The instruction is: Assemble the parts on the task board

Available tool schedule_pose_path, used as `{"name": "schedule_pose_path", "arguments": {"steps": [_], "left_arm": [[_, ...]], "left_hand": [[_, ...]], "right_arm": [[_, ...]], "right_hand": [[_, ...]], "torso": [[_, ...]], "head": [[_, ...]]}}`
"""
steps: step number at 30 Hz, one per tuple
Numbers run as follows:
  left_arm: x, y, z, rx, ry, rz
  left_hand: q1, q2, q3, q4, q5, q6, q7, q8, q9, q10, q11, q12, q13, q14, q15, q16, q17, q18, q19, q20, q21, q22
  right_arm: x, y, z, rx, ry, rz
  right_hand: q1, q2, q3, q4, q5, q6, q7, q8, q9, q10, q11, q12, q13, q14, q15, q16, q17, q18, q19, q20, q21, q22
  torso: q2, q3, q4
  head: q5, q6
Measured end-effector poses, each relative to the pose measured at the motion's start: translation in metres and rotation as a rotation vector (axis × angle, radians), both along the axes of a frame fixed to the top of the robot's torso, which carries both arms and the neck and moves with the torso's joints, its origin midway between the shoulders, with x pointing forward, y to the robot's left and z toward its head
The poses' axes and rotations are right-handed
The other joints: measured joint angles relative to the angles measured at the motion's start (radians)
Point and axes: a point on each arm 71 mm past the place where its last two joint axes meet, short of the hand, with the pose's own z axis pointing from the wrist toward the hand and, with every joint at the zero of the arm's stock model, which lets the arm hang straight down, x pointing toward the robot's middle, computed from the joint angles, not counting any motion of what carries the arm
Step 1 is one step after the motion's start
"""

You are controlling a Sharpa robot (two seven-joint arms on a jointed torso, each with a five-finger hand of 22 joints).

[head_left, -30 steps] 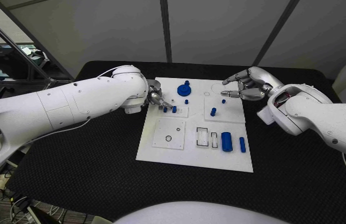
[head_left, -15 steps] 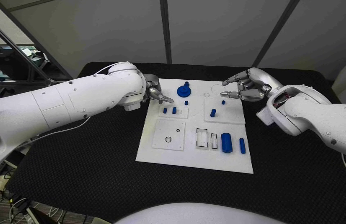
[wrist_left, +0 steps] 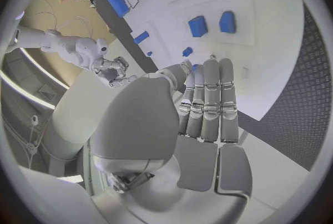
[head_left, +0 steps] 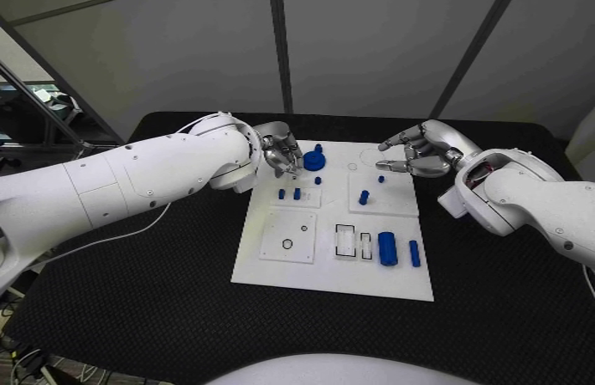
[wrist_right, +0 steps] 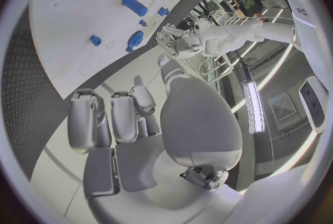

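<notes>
Nearest edge of the white task board [head_left: 325,275] is bare plate on the black counter [head_left: 149,299].

Next row back: a raised tile with a ring-shaped mark [head_left: 288,244], then two slotted frames [head_left: 356,242], then a thick blue cylinder [head_left: 388,247] and a slimmer blue pin [head_left: 414,253] lying flat, side by side but apart.

Mid-board: two short blue pegs [head_left: 289,194] stand upright in a small tile; another blue peg [head_left: 364,198] stands in the tile to the right, with a tiny blue stud [head_left: 381,177] behind it.

Far end: a blue gear-like disc with a stem [head_left: 315,158] sits near the board's back edge. The left hand [head_left: 280,156] is just beside it, fingers [wrist_left: 211,96] laid straight and close together, nothing seen between them; contact with the disc cannot be told from here. The right hand [head_left: 420,155] hovers at the board's far right corner, fingers [wrist_right: 114,118] loosely curled but apart, holding nothing.

Judgement: the left hand looks set to take the disc. Risks from here:
- fingers come in flat and shove the disc off the back edge instead of pinching it;
- the left forearm sweeps low over the upright pegs and knocks them out;
- a push on the disc shifts the whole board, since nothing visibly pins it.
</notes>
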Motion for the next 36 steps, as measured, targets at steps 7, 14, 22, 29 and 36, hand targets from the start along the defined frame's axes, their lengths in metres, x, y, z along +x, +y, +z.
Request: {"name": "schedule_pose_path", "arguments": {"steps": [7,14,22,29,36], "left_arm": [[0.001,-0.02,-0.001,-0.035,-0.118,-0.092],[0.002,-0.037,-0.004,0.036,-0.211,-0.182],[0.006,-0.046,-0.008,0.15,-0.265,-0.241],[0.009,-0.051,-0.013,0.22,-0.265,-0.268],[0.011,-0.05,-0.017,0.267,-0.249,-0.275]], "left_hand": [[-0.018,-0.028,-0.026,-0.02,0.004,-0.017,0.006,0.0,-0.193,0.005,0.019,-0.107,-0.227,0.001,0.021,-0.083,-0.067,0.0,-0.014,0.024,-0.05,-0.021],[-0.019,-0.029,-0.065,-0.034,0.004,-0.005,0.003,0.0,-0.333,0.019,0.026,-0.139,-0.402,0.094,0.011,-0.053,-0.069,0.0,0.066,0.026,-0.053,-0.027],[-0.032,-0.024,-0.08,-0.026,0.004,0.011,0.001,0.0,-0.405,0.013,0.021,-0.143,-0.498,0.239,-0.003,0.244,0.146,0.0,0.174,0.01,0.046,0.045],[-0.036,-0.02,-0.083,-0.029,0.004,0.024,0.001,0.0,-0.446,0.013,0.021,-0.143,-0.551,0.285,-0.005,0.402,0.263,-0.001,0.27,0.006,0.224,0.208],[-0.041,-0.014,-0.085,-0.027,0.004,0.031,0.001,0.0,-0.465,0.013,0.021,-0.143,-0.577,0.294,-0.008,0.465,0.309,0.0,0.3,0.004,0.297,0.277]], "right_arm": [[-0.001,0.002,0.0,0.002,0.0,0.005],[-0.001,0.004,0.0,0.003,0.0,0.008],[-0.001,0.005,0.0,0.004,0.0,0.01],[-0.001,0.006,0.0,0.004,0.0,0.011],[-0.001,0.006,0.0,0.004,0.0,0.012]], "right_hand": [[0.0,0.0,0.0,0.0,0.0,0.0,0.0,0.0,0.0,0.0,0.0,0.0,0.0,0.0,0.0,0.0,0.0,0.0,0.0,0.0,0.0,0.0],[0.0,0.0,0.0,0.0,0.0,0.0,0.0,0.0,0.0,0.0,0.0,0.0,0.0,0.0,0.0,0.0,0.0,0.0,0.0,0.0,0.0,0.0],[0.0,0.0,0.0,0.0,0.0,0.0,0.0,0.0,0.001,0.0,0.0,0.0,0.0,0.0,0.0,0.0,0.0,0.0,0.0,0.0,0.0,0.0],[0.0,0.0,0.0,0.0,0.0,0.0,0.0,0.0,0.001,0.0,0.0,0.0,0.0,0.0,0.0,0.0,0.0,0.0,0.0,0.0,0.0,0.0],[0.0,0.0,0.0,0.0,0.0,0.0,0.0,0.0,0.0,0.0,0.0,0.0,0.0,0.0,0.0,0.0,0.0,0.0,0.0,0.0,0.0,0.0]], "torso": [[0.0,0.0003,-0.0005],[0.0,-0.0003,-0.0005],[0.0,-0.0005,0.0],[0.0,-0.0007,0.0001],[0.0,-0.0006,0.0008]], "head": [[-0.004,0.002],[-0.007,0.002],[-0.009,0.002],[-0.01,0.002],[-0.011,-0.001]]}}
